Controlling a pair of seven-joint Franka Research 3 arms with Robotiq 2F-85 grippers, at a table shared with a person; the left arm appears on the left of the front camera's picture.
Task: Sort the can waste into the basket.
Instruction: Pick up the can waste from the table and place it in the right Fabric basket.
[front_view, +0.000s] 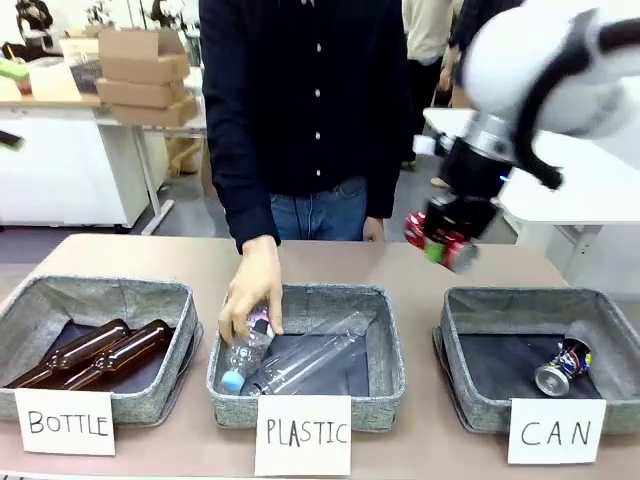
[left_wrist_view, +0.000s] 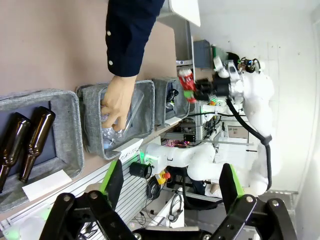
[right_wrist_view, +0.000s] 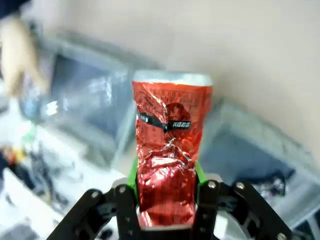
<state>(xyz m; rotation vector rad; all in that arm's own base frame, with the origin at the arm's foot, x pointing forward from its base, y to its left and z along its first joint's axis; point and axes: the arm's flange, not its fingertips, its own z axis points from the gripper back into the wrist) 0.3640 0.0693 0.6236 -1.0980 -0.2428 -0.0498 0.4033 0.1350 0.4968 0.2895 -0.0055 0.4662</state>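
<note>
My right gripper (front_view: 441, 243) is shut on a crushed red can (front_view: 438, 240) with silver ends, held in the air above the table behind the basket (front_view: 478, 399) marked "CAN". In the right wrist view the red can (right_wrist_view: 170, 155) stands pinched between the green pads, with the basket (right_wrist_view: 260, 145) blurred below. A crushed silvery can (front_view: 563, 367) with dark print lies in that basket's right part. My left gripper (left_wrist_view: 169, 186) is open, far from the table, with nothing between its fingers. From there the red can (left_wrist_view: 187, 85) hangs beyond the baskets.
A person's hand (front_view: 250, 295) rests on clear plastic bottles (front_view: 300, 362) in the middle "PLASTIC" basket (front_view: 385, 400). Two brown glass bottles (front_view: 95, 355) lie in the left "BOTTLE" basket (front_view: 150, 402). Bare table runs behind the baskets.
</note>
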